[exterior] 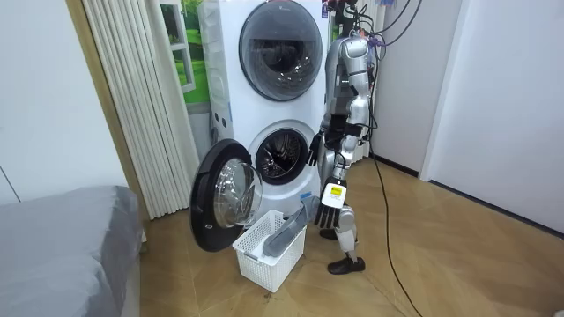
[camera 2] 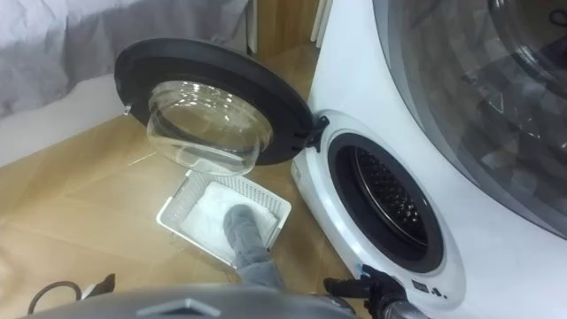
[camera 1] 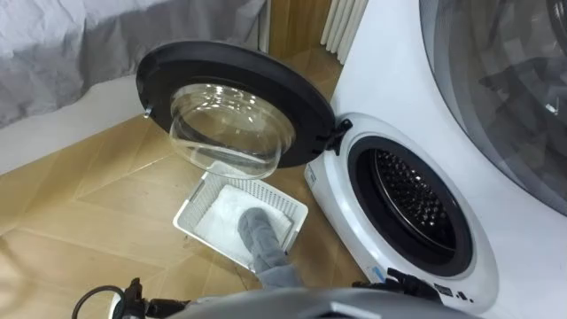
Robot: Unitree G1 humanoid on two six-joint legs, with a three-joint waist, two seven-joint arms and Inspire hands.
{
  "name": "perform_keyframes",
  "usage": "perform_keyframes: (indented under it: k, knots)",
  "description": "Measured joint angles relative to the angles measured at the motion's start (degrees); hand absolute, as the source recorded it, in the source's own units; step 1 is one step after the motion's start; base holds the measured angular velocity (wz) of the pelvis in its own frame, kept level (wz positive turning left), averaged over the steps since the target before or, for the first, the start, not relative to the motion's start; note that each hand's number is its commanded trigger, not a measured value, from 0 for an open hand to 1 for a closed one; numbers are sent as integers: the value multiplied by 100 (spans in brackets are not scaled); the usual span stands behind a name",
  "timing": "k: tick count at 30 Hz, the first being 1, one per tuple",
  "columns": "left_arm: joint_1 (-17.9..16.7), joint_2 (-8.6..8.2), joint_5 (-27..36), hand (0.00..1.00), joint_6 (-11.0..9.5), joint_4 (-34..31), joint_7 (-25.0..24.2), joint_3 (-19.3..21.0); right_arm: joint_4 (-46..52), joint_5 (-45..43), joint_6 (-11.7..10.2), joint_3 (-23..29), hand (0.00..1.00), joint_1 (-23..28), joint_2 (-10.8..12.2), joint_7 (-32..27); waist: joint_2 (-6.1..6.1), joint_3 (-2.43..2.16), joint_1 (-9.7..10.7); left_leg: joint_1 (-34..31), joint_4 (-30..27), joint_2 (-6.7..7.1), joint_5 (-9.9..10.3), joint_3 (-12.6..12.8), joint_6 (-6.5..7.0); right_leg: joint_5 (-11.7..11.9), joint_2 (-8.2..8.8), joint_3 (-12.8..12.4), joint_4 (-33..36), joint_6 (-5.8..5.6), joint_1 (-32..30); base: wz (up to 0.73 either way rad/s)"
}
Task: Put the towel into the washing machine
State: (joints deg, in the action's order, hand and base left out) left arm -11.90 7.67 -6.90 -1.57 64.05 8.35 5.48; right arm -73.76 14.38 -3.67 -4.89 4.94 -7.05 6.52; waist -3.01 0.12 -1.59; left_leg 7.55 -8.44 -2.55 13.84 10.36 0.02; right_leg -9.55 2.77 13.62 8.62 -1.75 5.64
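A grey towel (camera 1: 262,237) lies in a white slatted basket (camera 1: 197,202) on the floor and hangs over its near rim, on top of a white cloth (camera 1: 232,211). The basket sits under the washing machine's open round door (camera 1: 235,102). The dark drum opening (camera 1: 416,208) is to the right of the basket. In the room view I stand upright beside the machine, with the basket (exterior: 264,260) at my feet. My left hand (exterior: 328,214) hangs low with straight fingers. My right hand (exterior: 313,151) hangs relaxed near the drum opening (exterior: 282,154). Neither hand touches the towel (exterior: 286,233).
A second front-loading machine (exterior: 282,44) is stacked on the lower one. A bed with a grey cover (exterior: 62,238) stands at the room view's left, nearer than the open door. A ribbed white panel (exterior: 132,97) lines the wall. Bare wooden floor (camera 1: 97,213) lies left of the basket.
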Motion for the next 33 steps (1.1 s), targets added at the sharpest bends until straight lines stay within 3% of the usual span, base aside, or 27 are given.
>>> perform_keyframes:
  k: [18, 25, 29, 33]
  knots:
    - [72, 6, -187, 0, -25, -124, 37, -25, -2, -54, -8, -57, 0, -125, -21, 4, 40, -4, -2, -166, -20, -2, 0, 41, 0, 12, -1, -68, 15, 0, -182, 0]
    - [426, -13, -312, 0, -192, -141, 89, -385, -4, -145, -70, -58, 0, -242, -53, 92, 194, 10, 11, -517, -121, 4, -4, 35, 5, 57, 16, -95, 14, -2, -514, -1]
    - [694, -9, -711, 0, -278, -128, 101, -657, -28, -350, -97, -65, 0, -469, -54, 131, 324, 24, 134, -760, -128, 3, -19, 66, 23, 93, 13, -96, 28, 5, -789, -3]
    - [1002, 1, -1103, 0, -380, -69, 108, -912, -138, -522, -209, -175, 0, -677, -53, 183, 361, 40, 154, -1024, -124, 2, -65, 71, 28, 111, 14, -151, 121, 15, -1126, -9]
